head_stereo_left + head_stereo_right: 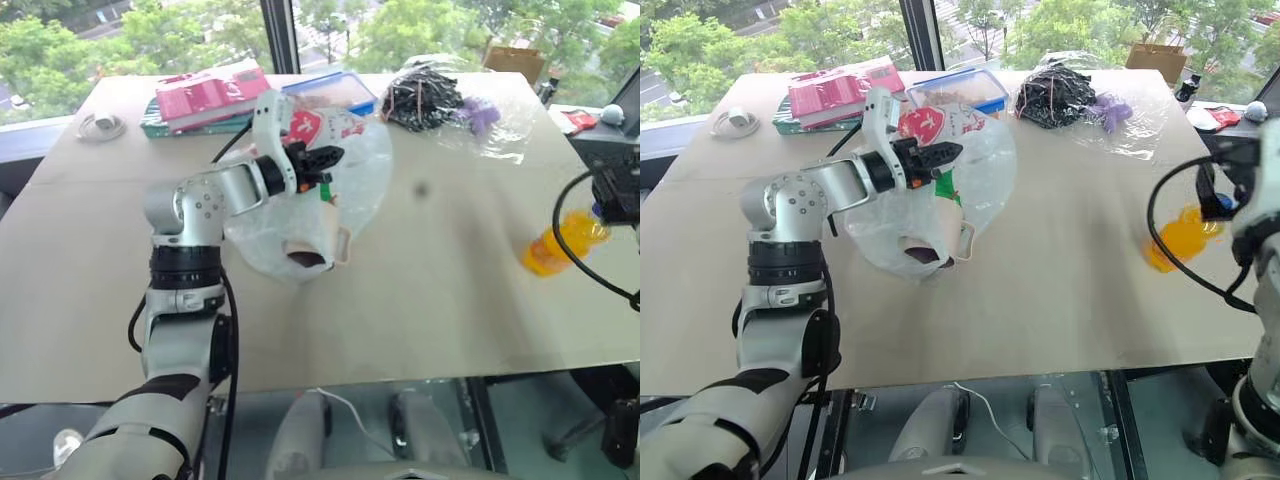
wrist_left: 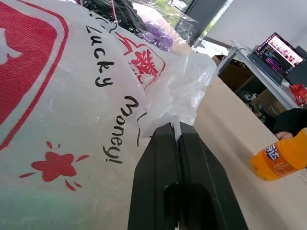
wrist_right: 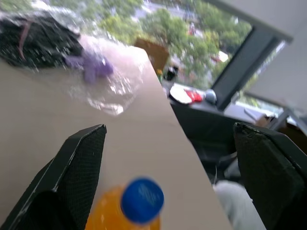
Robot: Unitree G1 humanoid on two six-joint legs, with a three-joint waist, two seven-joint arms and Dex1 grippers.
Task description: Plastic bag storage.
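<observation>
On beige table [image 1: 430, 290] by window [image 1: 420, 25]: plastic bag [image 1: 355, 185], orange bottle [image 1: 560, 243].

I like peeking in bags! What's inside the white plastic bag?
Through the plastic bag, something tan and dark shows near its bottom. The crinkly plastic hides what it is.

plastic bag [image 1: 300, 215] mid-table [image 1: 440, 280] — lunchbox [image 1: 335, 90] behind, bottle [image 1: 560, 243] far right
</observation>
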